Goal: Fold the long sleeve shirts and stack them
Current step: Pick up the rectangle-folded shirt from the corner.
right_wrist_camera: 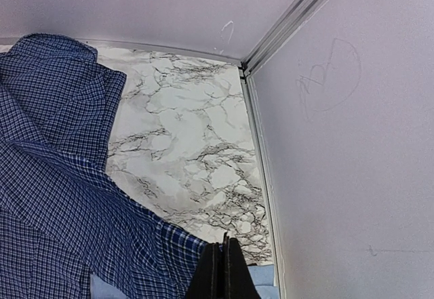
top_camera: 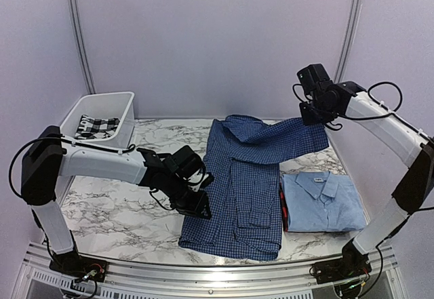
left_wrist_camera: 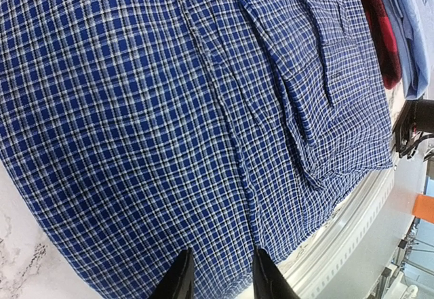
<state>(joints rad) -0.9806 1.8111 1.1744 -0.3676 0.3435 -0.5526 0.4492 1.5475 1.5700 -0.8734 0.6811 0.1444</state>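
While the right gripper [top_camera: 315,119] is pinched shut on the sleeve [top_camera: 291,140] of the dark blue check shirt [top_camera: 237,190], held up at the rear right, the shirt's body lies flat mid-table just beside the folded light blue shirt [top_camera: 322,201]. The left gripper [left_wrist_camera: 222,255] sits at the body's left edge, jaws narrowly apart; whether they pinch cloth I cannot tell. Best carry the sleeve across the chest low and taut, pinning the left side, for 1 clean crease
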